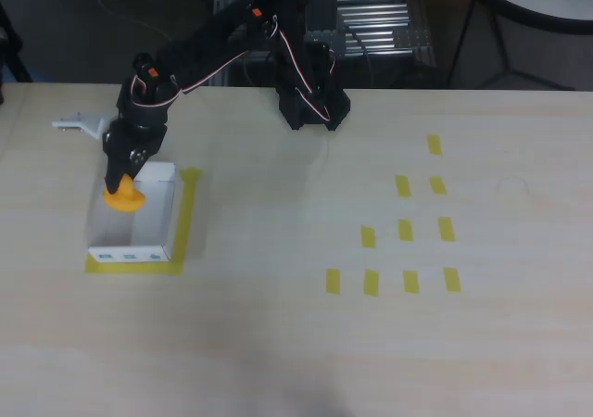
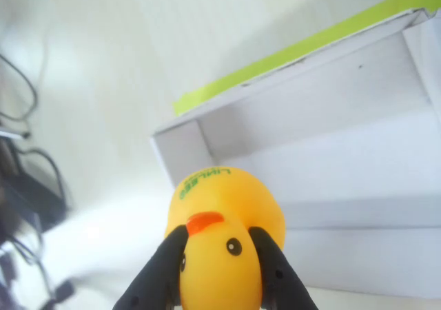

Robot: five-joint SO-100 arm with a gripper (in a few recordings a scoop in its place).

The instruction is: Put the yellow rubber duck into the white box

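The yellow rubber duck (image 1: 123,197) hangs over the back part of the white box (image 1: 139,215), held by my black gripper (image 1: 120,178), which is shut on it. In the wrist view the duck (image 2: 224,227) fills the lower middle, orange beak up, with a black fingertip (image 2: 164,269) pressed on each side of its head. The box's open inside (image 2: 358,151) lies right behind the duck. The box stands on the left of the table, its front wall carrying small blue marks (image 1: 130,254).
Yellow tape (image 1: 188,215) frames the box. Several short yellow tape strips (image 1: 405,232) lie in rows at the right of the table. A white bracket (image 1: 82,122) rests at the left behind the box. The arm's base (image 1: 310,107) stands at the table's back edge.
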